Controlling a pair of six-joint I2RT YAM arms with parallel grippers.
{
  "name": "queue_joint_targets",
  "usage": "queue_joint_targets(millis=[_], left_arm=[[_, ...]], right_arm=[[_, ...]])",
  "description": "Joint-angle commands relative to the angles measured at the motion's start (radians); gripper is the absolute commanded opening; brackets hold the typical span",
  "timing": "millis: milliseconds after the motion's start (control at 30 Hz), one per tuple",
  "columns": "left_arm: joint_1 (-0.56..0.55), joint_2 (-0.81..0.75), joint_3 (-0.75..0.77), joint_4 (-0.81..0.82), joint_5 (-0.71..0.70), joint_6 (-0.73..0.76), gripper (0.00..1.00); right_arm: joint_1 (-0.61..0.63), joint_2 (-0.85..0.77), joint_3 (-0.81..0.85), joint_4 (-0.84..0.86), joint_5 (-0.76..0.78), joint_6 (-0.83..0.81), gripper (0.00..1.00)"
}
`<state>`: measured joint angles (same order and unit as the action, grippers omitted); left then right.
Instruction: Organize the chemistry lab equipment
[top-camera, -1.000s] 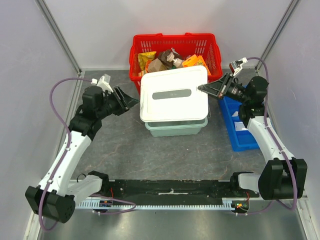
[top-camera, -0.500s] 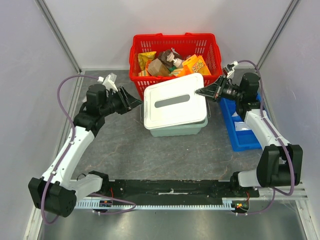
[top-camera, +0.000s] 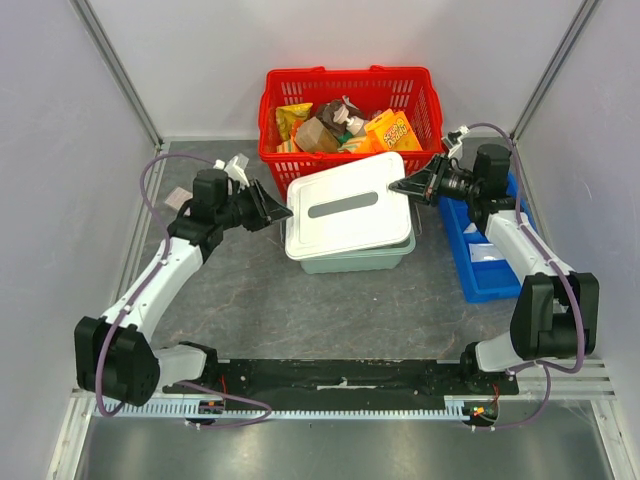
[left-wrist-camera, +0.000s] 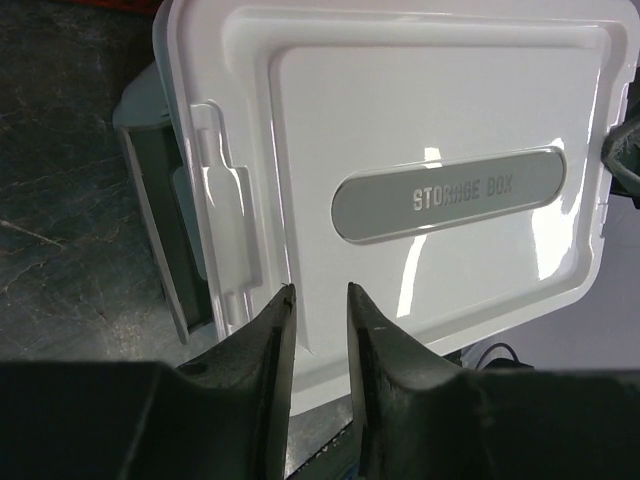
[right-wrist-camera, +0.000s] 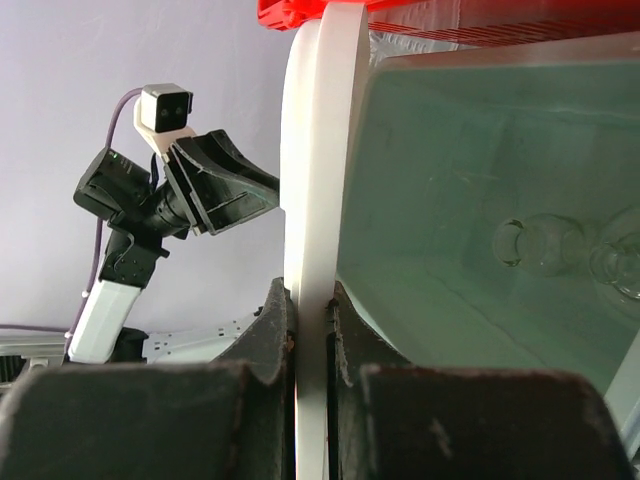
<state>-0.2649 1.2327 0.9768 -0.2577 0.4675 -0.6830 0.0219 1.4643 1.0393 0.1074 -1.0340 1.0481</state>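
Lid placement onto a storage box, two-arm stage.

Left: left claw (left-wrist-camera: 318, 295) at the left rim of the white rectangular plastic lid (top-camera: 345, 205). Its fingers stand a narrow gap apart, and whether they touch the rim cannot be told.

Centre: the lid is tilted, with its right side raised off the pale green plastic storage box (top-camera: 350, 260). The box stands mid-bench (top-camera: 300, 310), just in front of the red mesh-sided plastic basket (top-camera: 275, 110) at the far edge.

Right: right claw (right-wrist-camera: 312, 300) clamped on the lid's right rim, which is pinched edge-on between both fingers. The blue plastic tray (top-camera: 485, 280) lies along the right edge of the bench.

Step in hand, as judged: lowering the lid onto the box to close it. The left claw should close firmly on the rim before any further lowering, so that the wide lid does not pivot about the single right-hand pinch. Both arms should then lower the lid together and seat it on the box.

Task item: small clear glass flasks (right-wrist-camera: 540, 245) lie inside the box beneath the raised lid. They are near the right claw but apart from it. They are well apart from the left claw, with the lid between.
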Motion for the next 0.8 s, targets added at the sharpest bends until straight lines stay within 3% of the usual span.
queue_joint_targets(millis=[0, 167, 433, 767], left_arm=[[-0.002, 0.014, -0.023, 0.077, 0.039, 0.023, 0.32], [-0.013, 0.043, -0.043, 0.101, 0.051, 0.023, 0.30], [-0.031, 0.097, -0.046, 0.120, 0.046, 0.031, 0.30], [-0.045, 0.114, -0.044, 0.100, 0.016, 0.062, 0.30]], right_arm=[[-0.007, 0.011, 0.070, -0.050, 0.022, -0.080, 0.05], [-0.014, 0.021, 0.087, -0.106, 0.043, -0.143, 0.12], [-0.076, 0.059, 0.120, -0.254, 0.089, -0.246, 0.38], [-0.099, 0.088, 0.209, -0.429, 0.265, -0.371, 0.53]])
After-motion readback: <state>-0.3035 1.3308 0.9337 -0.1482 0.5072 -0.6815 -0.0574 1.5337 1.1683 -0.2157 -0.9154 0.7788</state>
